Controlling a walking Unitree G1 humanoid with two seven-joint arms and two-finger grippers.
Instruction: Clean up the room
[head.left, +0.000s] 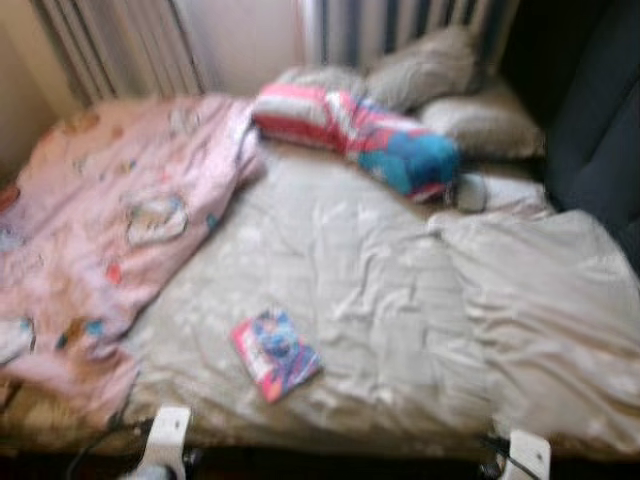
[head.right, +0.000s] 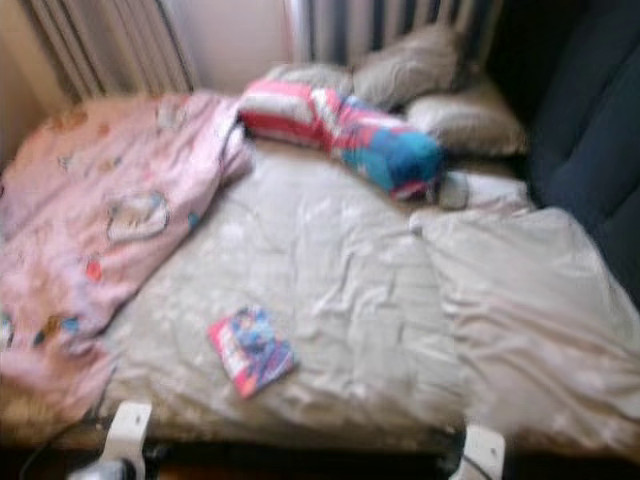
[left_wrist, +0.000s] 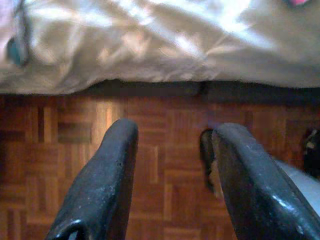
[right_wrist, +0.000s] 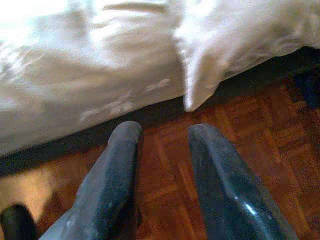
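I judge cleanup barely started: book (head.left: 275, 353) lies on the bed (head.left: 400, 300) near its front edge, pink blanket (head.left: 100, 230) bunched at the bed's left, left end effector (left_wrist: 170, 185) and right end effector (right_wrist: 160, 180) both released, empty, low before the bed.

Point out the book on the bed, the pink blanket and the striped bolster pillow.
book (head.left: 275, 354), left eye view, middle of its cover.
pink blanket (head.left: 100, 215), left eye view, its flat middle.
striped bolster pillow (head.left: 350, 135), left eye view, its middle.
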